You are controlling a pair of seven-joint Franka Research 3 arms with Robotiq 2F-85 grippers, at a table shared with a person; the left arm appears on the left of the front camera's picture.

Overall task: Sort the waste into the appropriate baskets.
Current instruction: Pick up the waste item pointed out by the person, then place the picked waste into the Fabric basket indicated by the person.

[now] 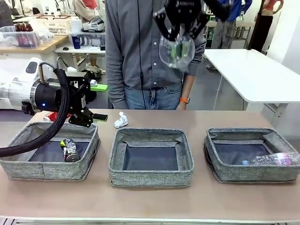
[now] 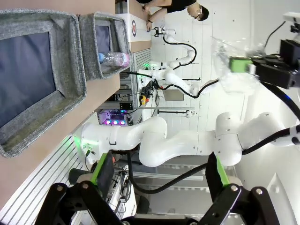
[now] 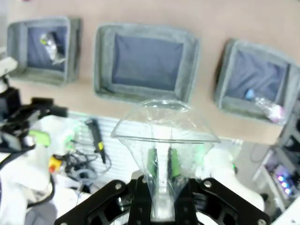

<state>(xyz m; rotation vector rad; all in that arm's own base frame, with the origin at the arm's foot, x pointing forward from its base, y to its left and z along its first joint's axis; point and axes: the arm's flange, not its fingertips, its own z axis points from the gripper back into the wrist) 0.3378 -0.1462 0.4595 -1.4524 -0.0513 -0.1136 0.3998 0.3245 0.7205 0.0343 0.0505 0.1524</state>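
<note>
Cup point(image 1: 180, 63) between right fingers point(image 1: 175, 49), aloft

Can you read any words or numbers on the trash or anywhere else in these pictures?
No text reads clearly.
Can in the left basket: print too small to read.
Bottle in the right basket: label blurred.
White crate at the back: lettering too small to read.
Clear cup: no print seen.
</note>
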